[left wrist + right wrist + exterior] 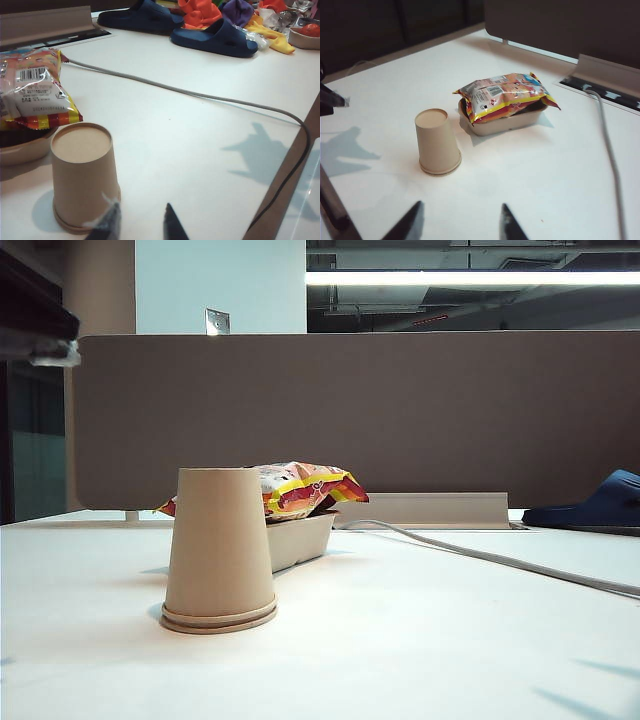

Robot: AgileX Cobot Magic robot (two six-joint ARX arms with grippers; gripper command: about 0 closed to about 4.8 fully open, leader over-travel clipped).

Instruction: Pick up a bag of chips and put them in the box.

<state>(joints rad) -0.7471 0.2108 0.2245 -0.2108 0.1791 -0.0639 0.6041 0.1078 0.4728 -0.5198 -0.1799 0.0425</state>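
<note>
White desk (420, 640) ran back to a grey partition (400, 410); upside-down paper cup (437, 141) served as landmark. Just behind the cup sat the box (512, 123); bag of chips (504, 94) lay across its rim, overhanging both ends, too puffy to sink in; task looked done. Left gripper (138, 223) hovered well above and to the left of the cup, fingers parted, pinching nothing. Right gripper (460, 222) hung well back from the cup, fingers partly open, empty.
</note>
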